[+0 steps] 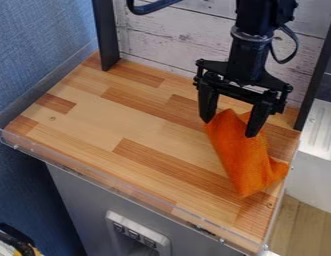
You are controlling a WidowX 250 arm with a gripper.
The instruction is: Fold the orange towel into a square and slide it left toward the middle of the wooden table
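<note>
Cloth (244,162), orange and loosely crumpled, lies on the right side of the wooden worktop (141,120), running from a raised peak near the upper right down to a rounded fold towards the lower right. The claw (229,128) hangs over its upper end, its two fingers spread wide, with the peak of the fabric showing between them; they do not look closed on it. The right-hand finger in the frame overlaps the fabric, though whether it touches cannot be told.

The cloth looks light, soft and limp, with no danger of breaking and probably little slip. It would likely sag and change shape when lifted, so the standing peak seems the best hold: a deep pinch there should gather several layers, while a shallow one might catch only a thin fold.

A see-through strip (114,188) edges the front of the worktop, and a dark post (106,35) stands at its upper left.
</note>
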